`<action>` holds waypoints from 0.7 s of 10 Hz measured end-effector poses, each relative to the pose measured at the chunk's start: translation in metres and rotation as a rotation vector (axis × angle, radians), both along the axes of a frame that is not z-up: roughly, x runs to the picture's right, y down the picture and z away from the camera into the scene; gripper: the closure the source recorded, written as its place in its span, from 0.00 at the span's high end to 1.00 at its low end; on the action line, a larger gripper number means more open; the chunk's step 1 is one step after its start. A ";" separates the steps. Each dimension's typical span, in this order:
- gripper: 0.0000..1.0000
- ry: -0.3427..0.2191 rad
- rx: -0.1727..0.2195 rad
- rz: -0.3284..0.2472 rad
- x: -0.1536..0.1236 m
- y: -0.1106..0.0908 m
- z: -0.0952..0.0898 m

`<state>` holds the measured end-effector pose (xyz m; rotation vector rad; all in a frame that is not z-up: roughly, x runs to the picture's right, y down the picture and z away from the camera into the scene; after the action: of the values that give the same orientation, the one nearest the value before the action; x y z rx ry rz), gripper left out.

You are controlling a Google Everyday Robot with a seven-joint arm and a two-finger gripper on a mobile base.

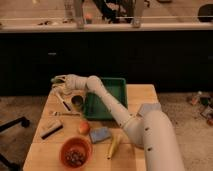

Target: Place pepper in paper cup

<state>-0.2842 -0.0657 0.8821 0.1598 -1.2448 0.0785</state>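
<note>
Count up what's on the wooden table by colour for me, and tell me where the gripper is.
Green: 1, tray
Orange: 2, bowl, round fruit
Yellow: 1, long item
Blue-grey: 2, sponge, item by the arm
Dark metallic: 1, can
Total: at least 10, with small items not listed
The gripper is over the table's far left corner.

The tool hangs over the counter's far left corner, at the end of the arm reaching across from the right. The cup, small, cream and round, stands upright just below and beside the tool, near the counter's left edge. The pepper cannot be made out; whether the tool carries it cannot be told.
</note>
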 end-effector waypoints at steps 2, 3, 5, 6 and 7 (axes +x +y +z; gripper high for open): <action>0.60 -0.001 0.000 0.000 0.000 0.000 0.000; 0.70 -0.001 0.000 -0.001 -0.001 0.000 -0.001; 0.80 -0.001 0.000 -0.001 -0.001 0.001 -0.001; 0.80 -0.002 -0.001 -0.002 -0.001 0.001 0.000; 0.80 -0.002 0.000 -0.001 -0.001 0.001 -0.001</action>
<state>-0.2854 -0.0647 0.8816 0.1584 -1.2469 0.0777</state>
